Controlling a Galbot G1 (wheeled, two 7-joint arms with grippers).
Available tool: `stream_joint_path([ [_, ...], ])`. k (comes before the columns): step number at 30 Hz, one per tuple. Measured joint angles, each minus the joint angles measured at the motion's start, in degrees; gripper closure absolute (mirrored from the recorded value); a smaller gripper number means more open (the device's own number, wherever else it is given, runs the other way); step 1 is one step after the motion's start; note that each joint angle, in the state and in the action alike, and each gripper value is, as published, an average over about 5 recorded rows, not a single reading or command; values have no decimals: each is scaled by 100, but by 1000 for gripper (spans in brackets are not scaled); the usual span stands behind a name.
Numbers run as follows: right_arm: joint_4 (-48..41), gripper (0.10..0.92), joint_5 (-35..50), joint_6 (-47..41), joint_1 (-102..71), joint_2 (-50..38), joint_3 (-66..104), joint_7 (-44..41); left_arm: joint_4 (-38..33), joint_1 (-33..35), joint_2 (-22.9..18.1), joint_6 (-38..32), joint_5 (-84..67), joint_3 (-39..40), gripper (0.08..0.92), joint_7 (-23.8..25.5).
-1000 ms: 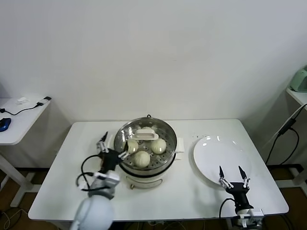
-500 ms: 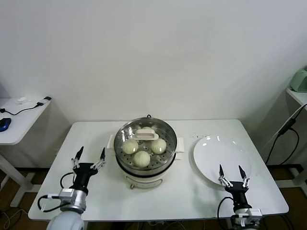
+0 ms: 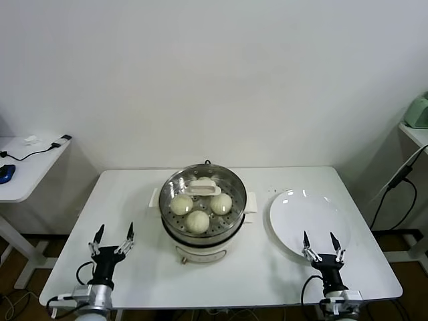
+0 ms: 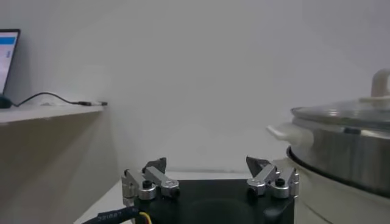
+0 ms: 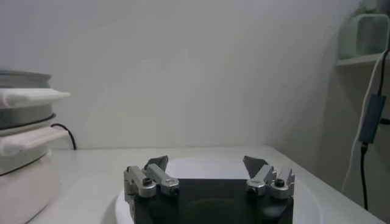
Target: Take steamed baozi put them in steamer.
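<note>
We see four baozi (image 3: 198, 221) in the steamer (image 3: 203, 208) mid-table. Left gripper (image 3: 112, 235) spread wide, empty, near the table's front-left edge. Right gripper (image 3: 319, 243) wide, empty, over the plate (image 3: 314, 215) front rim.

A flat white plate (image 3: 311, 219) lay on the white table (image 3: 127, 200). A glass lid (image 3: 202, 189) was present. On the side desk (image 3: 23, 177) were a black cable (image 3: 30, 154) and a blue mouse (image 3: 5, 173).
</note>
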Motion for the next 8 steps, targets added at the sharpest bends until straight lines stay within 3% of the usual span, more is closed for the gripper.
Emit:
stream_joint_path([
  [8, 1, 203, 6, -39, -2, -4, -10, 0, 123, 49, -5, -183, -84, -5, 177, 4],
])
